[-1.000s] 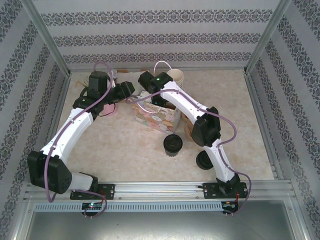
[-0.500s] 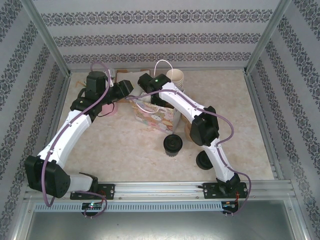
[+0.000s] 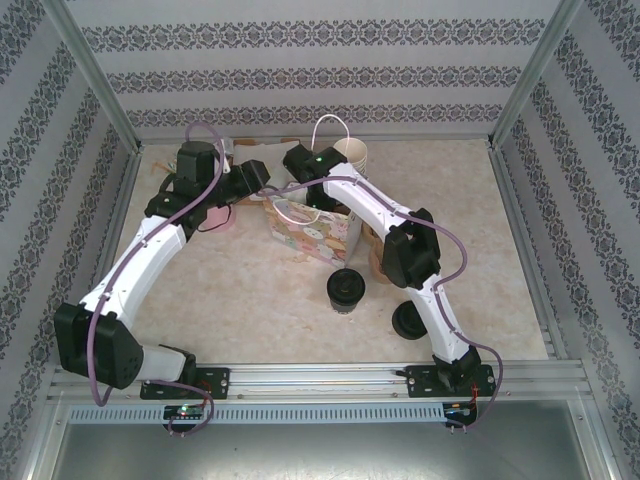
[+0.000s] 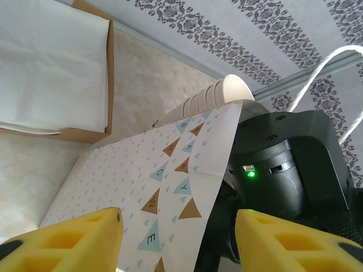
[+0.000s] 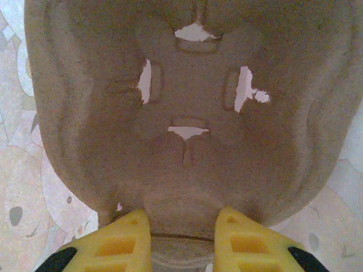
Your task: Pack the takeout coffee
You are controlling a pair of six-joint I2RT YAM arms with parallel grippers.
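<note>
Coffee cup [image 3: 345, 290] on table [image 3: 200, 290] near paper bag [image 3: 312, 232].
Right gripper [image 5: 182, 226] pinches cardboard tray [image 5: 181, 113]; left gripper [image 4: 178, 226] spread wide at bag.

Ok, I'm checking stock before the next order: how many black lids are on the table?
2: one on the coffee cup near the bag, another lid beside the right arm, nearer its base. The arms may hide others.

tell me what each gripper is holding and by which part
The right gripper is shut on the pulp cup carrier, pinching its near rim. The left gripper holds nothing: its open jaws straddle the wall of the paper bag without clamping it.
</note>
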